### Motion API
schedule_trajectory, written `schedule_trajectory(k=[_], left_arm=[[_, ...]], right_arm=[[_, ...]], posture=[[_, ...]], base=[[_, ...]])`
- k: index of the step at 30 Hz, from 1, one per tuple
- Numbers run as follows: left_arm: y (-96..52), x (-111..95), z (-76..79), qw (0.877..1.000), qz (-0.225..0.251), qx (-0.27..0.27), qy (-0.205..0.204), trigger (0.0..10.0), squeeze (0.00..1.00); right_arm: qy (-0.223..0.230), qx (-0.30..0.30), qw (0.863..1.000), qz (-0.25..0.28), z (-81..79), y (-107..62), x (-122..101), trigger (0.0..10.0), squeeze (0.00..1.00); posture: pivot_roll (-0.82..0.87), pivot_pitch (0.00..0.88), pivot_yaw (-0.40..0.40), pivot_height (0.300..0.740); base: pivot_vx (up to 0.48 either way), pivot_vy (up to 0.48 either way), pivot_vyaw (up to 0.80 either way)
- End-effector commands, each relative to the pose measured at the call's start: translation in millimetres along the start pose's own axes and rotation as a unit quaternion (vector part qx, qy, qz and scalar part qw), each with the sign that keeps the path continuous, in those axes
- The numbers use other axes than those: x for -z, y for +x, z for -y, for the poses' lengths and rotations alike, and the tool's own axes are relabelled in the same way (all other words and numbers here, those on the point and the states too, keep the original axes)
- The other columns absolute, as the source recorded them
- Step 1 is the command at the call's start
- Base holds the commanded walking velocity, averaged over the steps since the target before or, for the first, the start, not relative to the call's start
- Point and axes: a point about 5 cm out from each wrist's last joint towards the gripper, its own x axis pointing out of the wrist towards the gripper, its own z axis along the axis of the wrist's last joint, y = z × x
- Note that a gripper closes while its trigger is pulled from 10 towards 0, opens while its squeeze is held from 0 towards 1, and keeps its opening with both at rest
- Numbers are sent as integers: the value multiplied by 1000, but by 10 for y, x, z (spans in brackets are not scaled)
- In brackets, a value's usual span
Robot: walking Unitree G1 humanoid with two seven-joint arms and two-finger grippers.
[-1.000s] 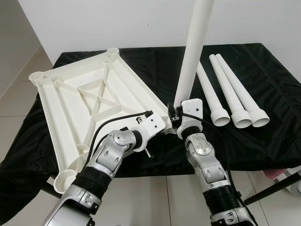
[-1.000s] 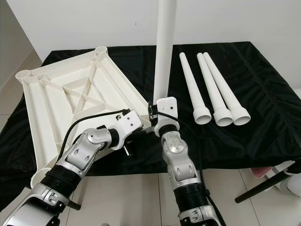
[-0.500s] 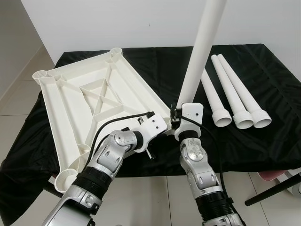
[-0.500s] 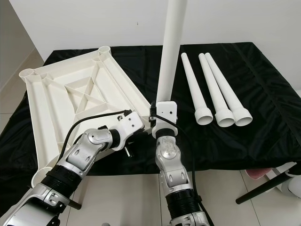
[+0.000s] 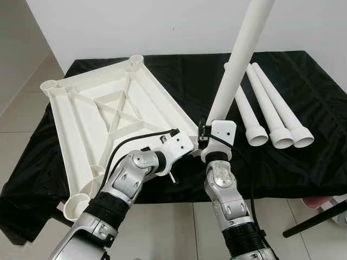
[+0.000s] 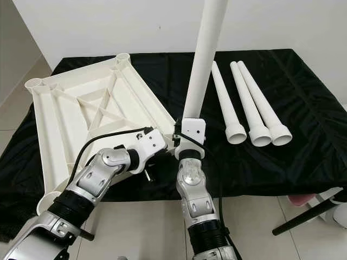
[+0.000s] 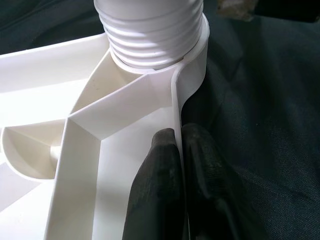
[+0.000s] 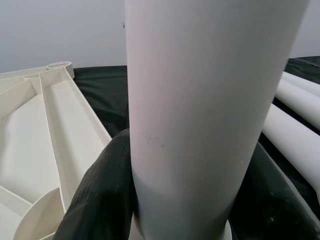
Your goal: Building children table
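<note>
Now: ribbed tabletop [image 5: 103, 116] (white plastic).

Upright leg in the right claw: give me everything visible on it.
The upright leg is a long white tube, smooth and plastic-looking, narrowing toward its lower end. It stands nearly vertical, leaning toward the robot's right, top out of frame. Its ribbed, threaded base sits in the corner socket of the upturned white tabletop. The right claw is shut on it just above the base, a black finger on each side. The left claw pinches the tabletop rim beside that socket.
</note>
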Motion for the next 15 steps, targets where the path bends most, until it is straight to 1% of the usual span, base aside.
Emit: schedule_trajectory(k=[1,7,15], left_arm=[[-41,-199,-16,998,57,-7,24,10000,0],[-46,-197,-16,998,57,-7,24,10000,0],[-44,-199,-19,998,57,-9,23,10000,0]], right_arm=[[-18,57,994,-95,273,-91,400,10000,0],[-20,63,994,-91,310,-68,385,10000,0],[-25,61,994,-92,315,-55,383,10000,0]], posture=[[-110,102,66,740],[-109,109,65,740],[-108,115,65,740]], base=[[0,0,0],[0,0,0],[0,0,0]])
